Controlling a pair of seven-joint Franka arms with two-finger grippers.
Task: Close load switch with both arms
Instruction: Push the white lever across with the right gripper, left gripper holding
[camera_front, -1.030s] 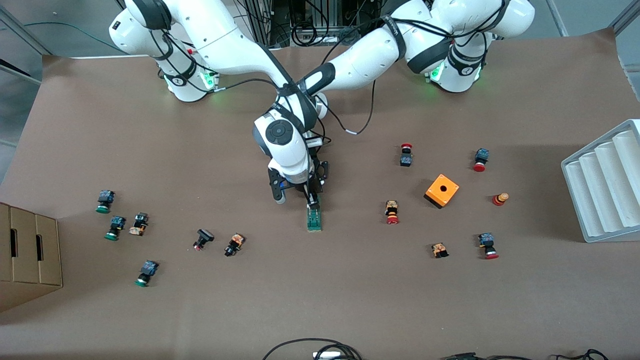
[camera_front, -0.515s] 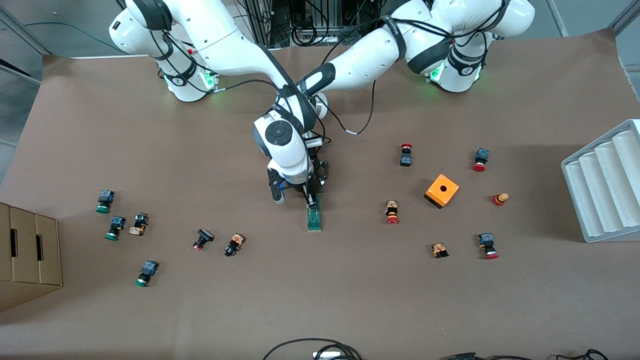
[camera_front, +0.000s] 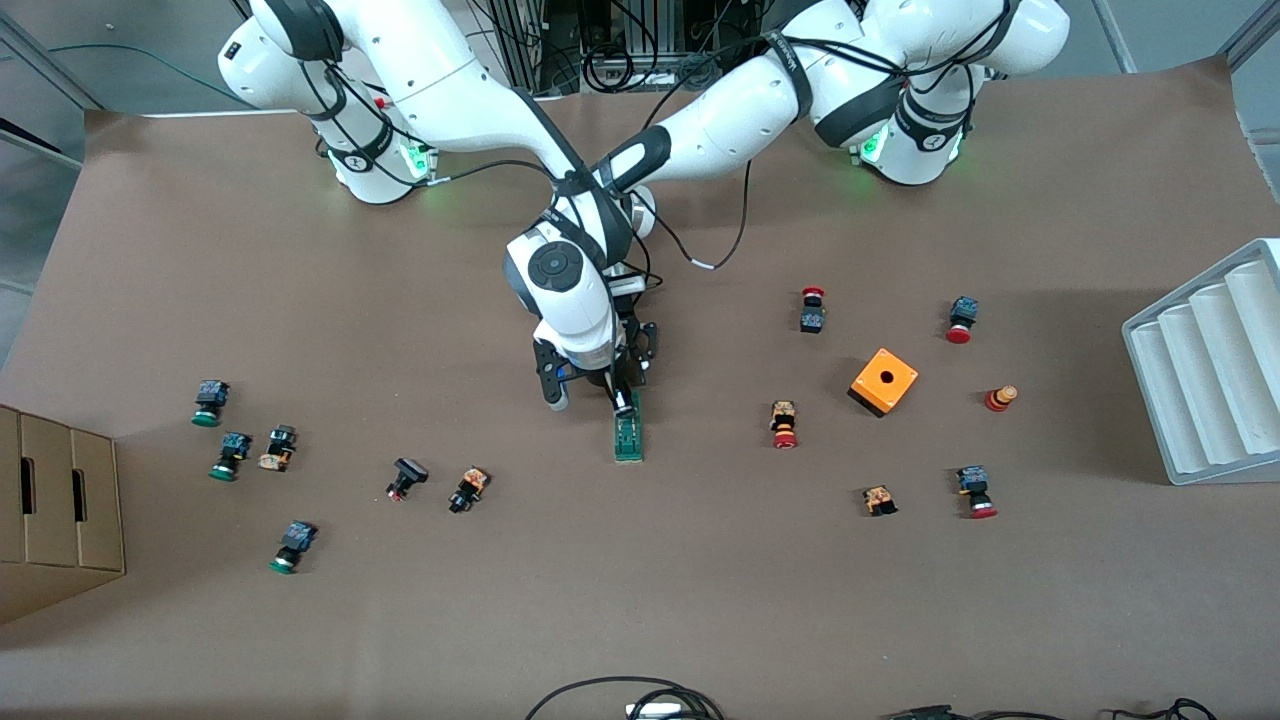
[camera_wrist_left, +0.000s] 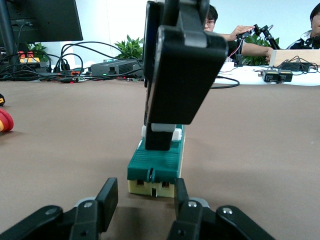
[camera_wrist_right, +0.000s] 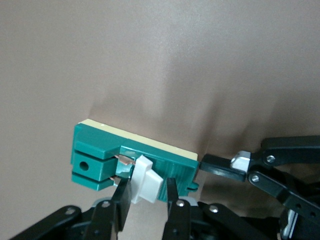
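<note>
My load switch (camera_front: 628, 438) is a narrow dark-green block with a cream base, lying mid-table, its white lever (camera_wrist_right: 146, 185) raised. Bare brown table (camera_front: 640, 580) lies around it; the push buttons sit well apart. My right gripper (camera_wrist_right: 146, 200) is closing its fingers around the lever. My left gripper (camera_wrist_left: 145, 200) is part-open at the block's end farther from the front camera.
</note>
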